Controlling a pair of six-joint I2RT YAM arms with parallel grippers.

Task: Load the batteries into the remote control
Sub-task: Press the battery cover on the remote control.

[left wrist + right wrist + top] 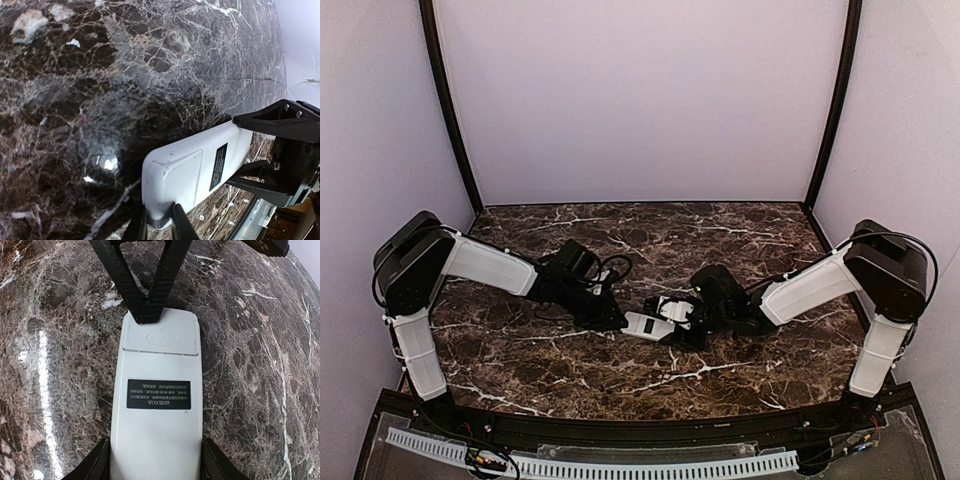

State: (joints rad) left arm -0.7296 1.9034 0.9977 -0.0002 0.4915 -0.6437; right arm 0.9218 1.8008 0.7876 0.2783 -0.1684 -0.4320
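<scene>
Right gripper [155,462] jaws clenched across the remote control [159,390] sides, bracing it back-up at the table [260,370]. Left gripper [159,227] jaws pinched nearly together, tips on the cover [160,337] end, probably to slide it off. Cover looks still on. Batteries not visible anywhere.
</scene>
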